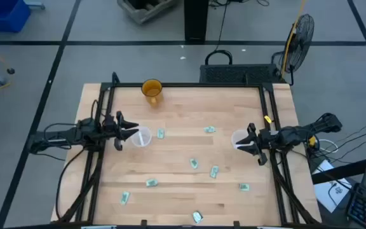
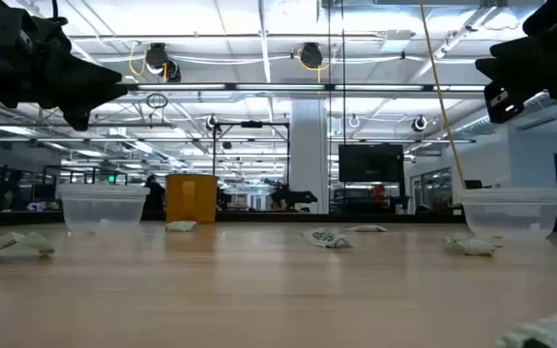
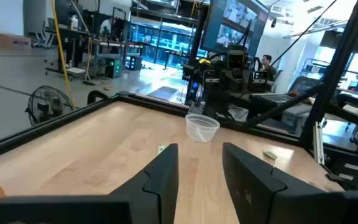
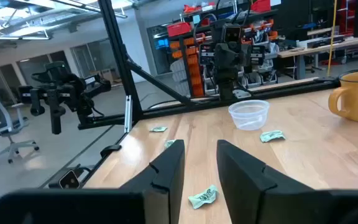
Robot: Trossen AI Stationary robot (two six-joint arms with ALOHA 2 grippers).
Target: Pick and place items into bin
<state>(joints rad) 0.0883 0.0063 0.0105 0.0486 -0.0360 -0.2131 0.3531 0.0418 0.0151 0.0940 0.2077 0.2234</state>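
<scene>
Wrapped pieces (image 1: 196, 163) lie scattered mid-counter (image 1: 183, 108); both hands, left (image 1: 130, 132) and right (image 1: 247, 141), hover spread beside their cups. Descend squarely over one piece before closing.

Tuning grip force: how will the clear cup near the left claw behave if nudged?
The clear cup looks thin-walled and nearly empty, so probably light and apt to slide or tip. Its walls would likely flex under a squeeze from the left claw.

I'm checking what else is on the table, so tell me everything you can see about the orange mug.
The orange mug stands upright near the table's far edge, left of centre. It looks glazed, orange-yellow, with one handle and an open mouth; nothing shows inside. It rests on the bare wood, apart from both grippers, both clear cups and every wrapped piece.
</scene>
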